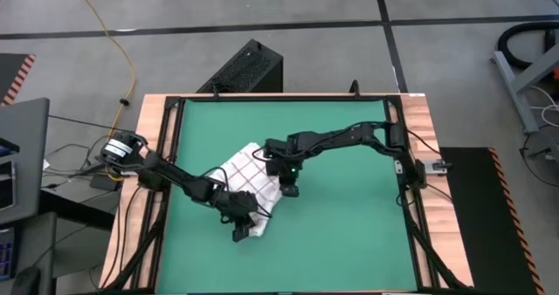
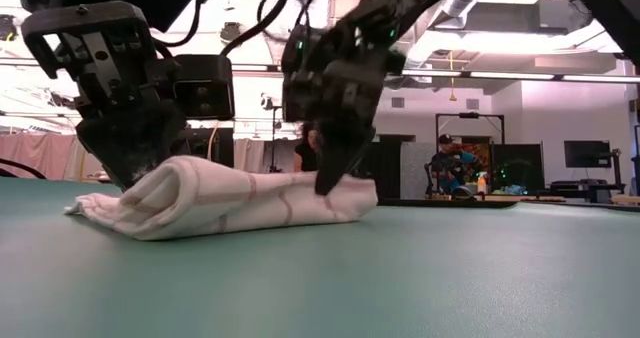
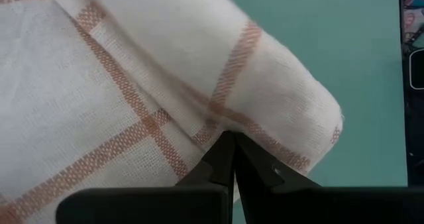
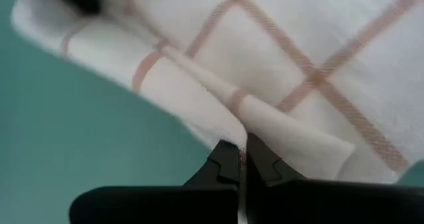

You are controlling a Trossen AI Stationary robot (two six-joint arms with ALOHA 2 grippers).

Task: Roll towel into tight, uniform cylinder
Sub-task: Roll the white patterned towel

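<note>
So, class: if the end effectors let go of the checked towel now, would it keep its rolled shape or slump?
The towel is probably floppy: in the low view its roll sags flat, with a loose edge trailing. It likely unrolls partly, since the thin cloth creases softly at the left end effector and the right end effector.

Robotics lab, concrete floor (image 1: 288,3), exposed ceiling ducts (image 2: 480,3), monitors (image 2: 587,154), seated person (image 2: 449,165) behind the table

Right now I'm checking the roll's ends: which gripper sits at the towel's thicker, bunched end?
The left gripper, fingers shut, at the towel's bulkier end; the right gripper presses the flatter end.
</note>
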